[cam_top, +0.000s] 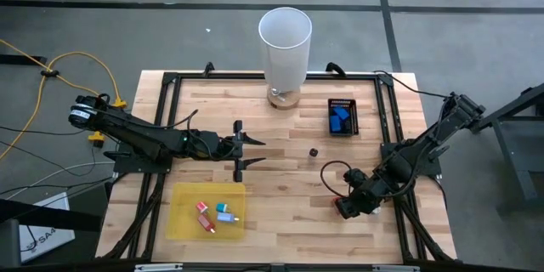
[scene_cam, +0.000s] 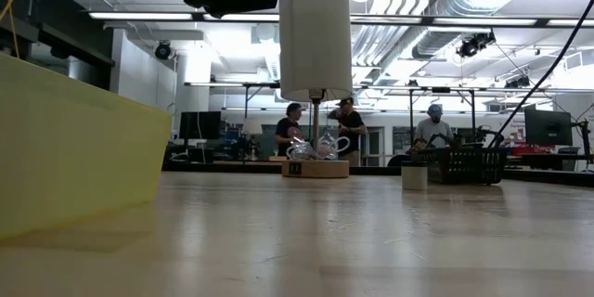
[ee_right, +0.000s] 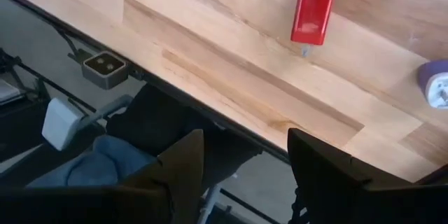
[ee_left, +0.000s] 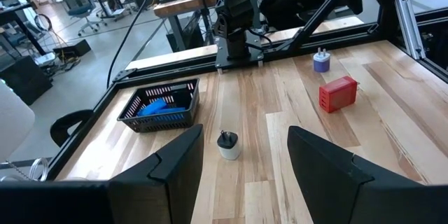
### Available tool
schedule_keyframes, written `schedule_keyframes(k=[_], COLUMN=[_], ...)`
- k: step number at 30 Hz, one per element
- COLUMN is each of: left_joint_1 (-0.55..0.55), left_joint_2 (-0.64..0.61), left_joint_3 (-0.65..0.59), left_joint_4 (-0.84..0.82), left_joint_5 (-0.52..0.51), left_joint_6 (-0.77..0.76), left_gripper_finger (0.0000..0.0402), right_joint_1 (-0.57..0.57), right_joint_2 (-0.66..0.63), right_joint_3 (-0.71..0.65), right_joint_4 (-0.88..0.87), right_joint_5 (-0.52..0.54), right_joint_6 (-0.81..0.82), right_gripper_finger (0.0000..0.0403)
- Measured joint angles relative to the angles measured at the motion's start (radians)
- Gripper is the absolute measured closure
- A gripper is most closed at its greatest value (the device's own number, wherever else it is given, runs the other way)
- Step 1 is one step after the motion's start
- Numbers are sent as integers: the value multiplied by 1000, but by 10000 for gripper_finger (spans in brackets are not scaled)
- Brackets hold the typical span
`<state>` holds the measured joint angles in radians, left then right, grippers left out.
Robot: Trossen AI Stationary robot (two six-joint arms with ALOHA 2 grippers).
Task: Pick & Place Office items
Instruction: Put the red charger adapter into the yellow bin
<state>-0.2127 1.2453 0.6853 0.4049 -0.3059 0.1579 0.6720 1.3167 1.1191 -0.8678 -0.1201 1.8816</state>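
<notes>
From above, the left gripper (cam_top: 252, 150) is being held over the middle of the bench (cam_top: 280, 212) with its jaws apart and empty, the right gripper (cam_top: 346, 206) is waiting near the front right, and the small dark piece (cam_top: 313, 150) is lying alone between them. Past the left arm's own jaws, that whitish round piece (ee_left: 227, 144) is being shown just ahead, so it should be centred between them before closing. In the right wrist view, the jaws are standing apart, empty, over the bench, with the red piece (ee_right: 313, 5) lying apart.
</notes>
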Motion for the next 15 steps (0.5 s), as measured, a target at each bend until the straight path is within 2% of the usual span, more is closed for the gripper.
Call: schedule_keyframes(k=[7,15], left_joint_1=[0,0], left_joint_2=[0,0], left_joint_3=[0,0], left_joint_4=[0,0], left_joint_5=[-5,-4], left_joint_6=[0,0], left_gripper_finger=[203,203], right_joint_1=[0,0], right_joint_2=[0,0], right_joint_3=[0,0], right_joint_4=[-48,-207], right_joint_5=[51,74], right_joint_6=[0,9], right_gripper_finger=[208,208])
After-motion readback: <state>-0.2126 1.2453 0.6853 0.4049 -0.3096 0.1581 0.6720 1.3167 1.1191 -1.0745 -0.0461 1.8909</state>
